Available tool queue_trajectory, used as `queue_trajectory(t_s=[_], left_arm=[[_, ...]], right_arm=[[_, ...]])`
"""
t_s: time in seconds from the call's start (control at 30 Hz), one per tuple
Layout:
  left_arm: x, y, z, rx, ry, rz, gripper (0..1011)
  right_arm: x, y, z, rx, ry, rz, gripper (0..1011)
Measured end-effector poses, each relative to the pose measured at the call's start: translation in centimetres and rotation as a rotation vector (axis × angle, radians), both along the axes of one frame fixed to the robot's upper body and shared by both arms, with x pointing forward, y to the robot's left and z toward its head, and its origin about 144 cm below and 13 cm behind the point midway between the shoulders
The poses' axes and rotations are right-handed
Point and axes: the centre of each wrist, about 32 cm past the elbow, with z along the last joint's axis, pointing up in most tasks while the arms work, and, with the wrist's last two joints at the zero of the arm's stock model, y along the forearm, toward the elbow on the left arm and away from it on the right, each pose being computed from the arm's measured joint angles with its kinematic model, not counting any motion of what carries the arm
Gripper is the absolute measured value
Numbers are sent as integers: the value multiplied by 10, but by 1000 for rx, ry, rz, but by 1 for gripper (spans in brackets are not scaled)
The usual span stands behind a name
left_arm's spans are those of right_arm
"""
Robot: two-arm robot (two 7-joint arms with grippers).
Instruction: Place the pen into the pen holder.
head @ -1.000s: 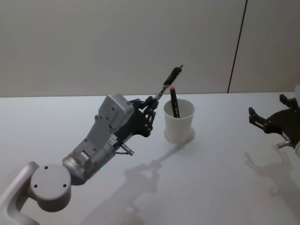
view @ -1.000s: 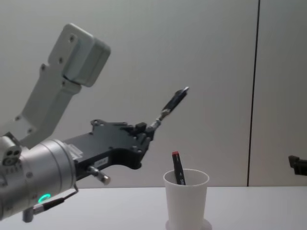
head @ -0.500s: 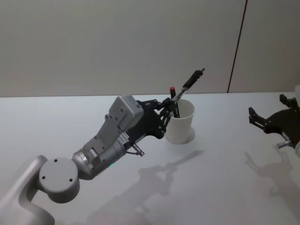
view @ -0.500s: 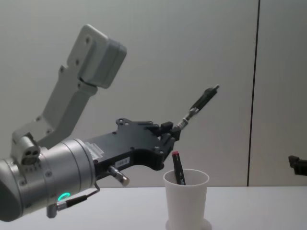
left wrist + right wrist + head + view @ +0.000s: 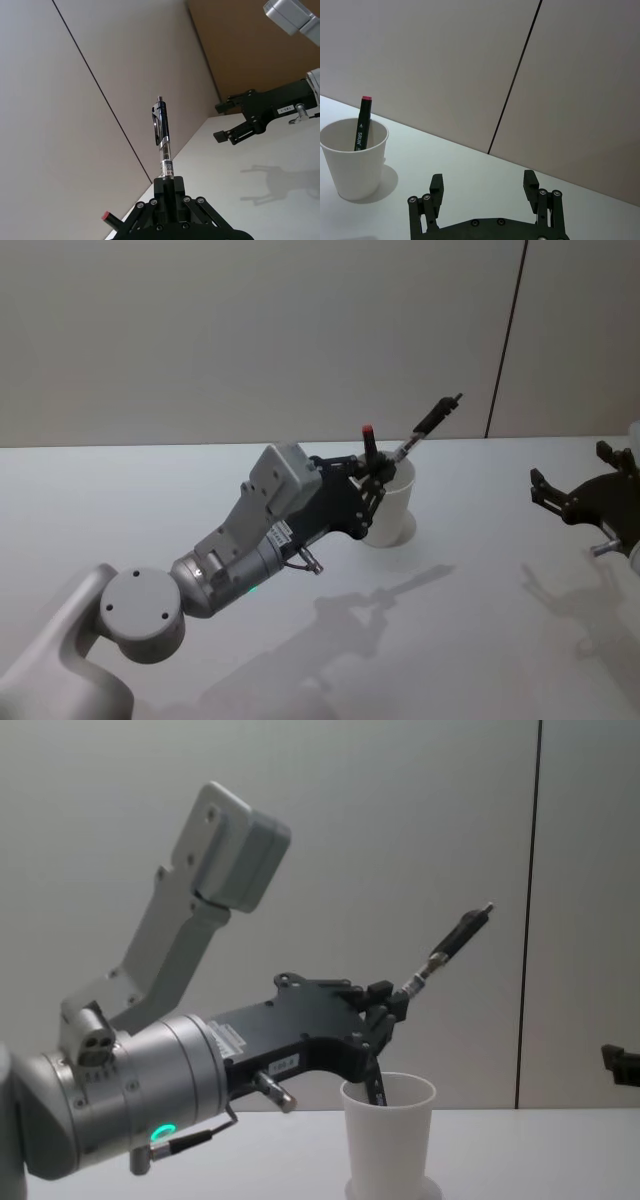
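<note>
My left gripper (image 5: 385, 466) (image 5: 392, 1006) (image 5: 167, 183) is shut on the lower end of a black pen (image 5: 431, 423) (image 5: 451, 944) (image 5: 161, 129). The pen slants up and to the right, above the white pen holder (image 5: 398, 512) (image 5: 391, 1140) (image 5: 353, 161). My fingers hang just over the holder's left rim. A black marker with a red cap (image 5: 369, 434) (image 5: 363, 125) (image 5: 376, 1088) (image 5: 106, 216) stands inside the holder. Off to the right, my right gripper (image 5: 570, 466) (image 5: 483, 179) (image 5: 224, 121) rests open and holds nothing.
The white table (image 5: 480, 620) runs back to a plain wall with a dark vertical seam (image 5: 506, 340). A white object (image 5: 634, 430) shows at the right edge of the head view.
My left arm has carried the pen to the right and slightly lower, from left of the holder to over its left rim. The right gripper has not moved.
</note>
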Motion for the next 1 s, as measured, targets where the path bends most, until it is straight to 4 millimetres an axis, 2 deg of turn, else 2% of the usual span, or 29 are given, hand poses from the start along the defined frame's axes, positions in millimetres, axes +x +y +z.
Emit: queue_trajectory(t_s=[1.0], left_arm=[[9, -16, -11, -15, 64, -121, 121]], right_arm=[[0, 0, 0, 0, 0, 0, 1001]])
